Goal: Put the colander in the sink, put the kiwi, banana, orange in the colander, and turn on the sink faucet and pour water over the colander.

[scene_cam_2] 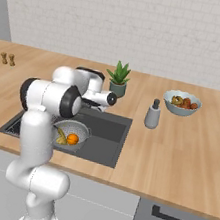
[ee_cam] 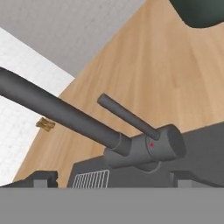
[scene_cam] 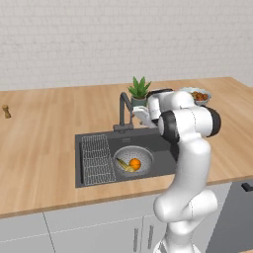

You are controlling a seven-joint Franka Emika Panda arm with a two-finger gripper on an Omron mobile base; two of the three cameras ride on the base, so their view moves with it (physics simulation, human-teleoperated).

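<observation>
Colander (scene_cam: 133, 159), perforated silver bowl in sink (scene_cam: 163, 143) with orange (scene_cam: 135, 163) and banana (scene_cam: 122, 164); claw (ee_cam: 112, 177) spread wide.

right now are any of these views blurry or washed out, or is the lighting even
Left base view: flat, even light, soft and low-resolution, so the fruit in the colander blurs together. Right base view: the same, with faint shadow inside the sink. Hand view: tilted close-up, the sink faucet looming large but fairly crisp.

A potted plant (scene_cam_2: 118, 79), a grey dispenser bottle (scene_cam_2: 152, 115) and a fruit bowl (scene_cam_2: 182, 103) stand on the wooden counter (scene_cam_2: 187, 145).
</observation>
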